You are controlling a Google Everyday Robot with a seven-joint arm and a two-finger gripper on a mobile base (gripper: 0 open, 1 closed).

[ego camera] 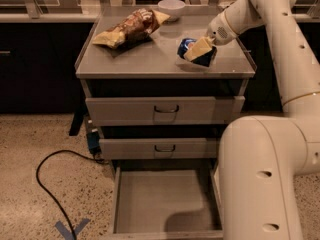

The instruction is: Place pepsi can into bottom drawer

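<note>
The pepsi can (pixel 188 46), blue with a silver end, is held just above the right part of the grey cabinet top (pixel 145 61). My gripper (pixel 198 50) reaches in from the right, and its tan fingers (pixel 199 48) lie over and around the can. The bottom drawer (pixel 162 200) is pulled out and shows a bare grey floor, partly hidden at the right by my arm's white body.
A chip bag (pixel 131 28) lies on the top's left half and a white bowl (pixel 171 7) stands at the back. The two upper drawers (pixel 162 110) are shut. A black cable (pixel 52 179) and blue tape (pixel 72 230) lie on the floor to the left.
</note>
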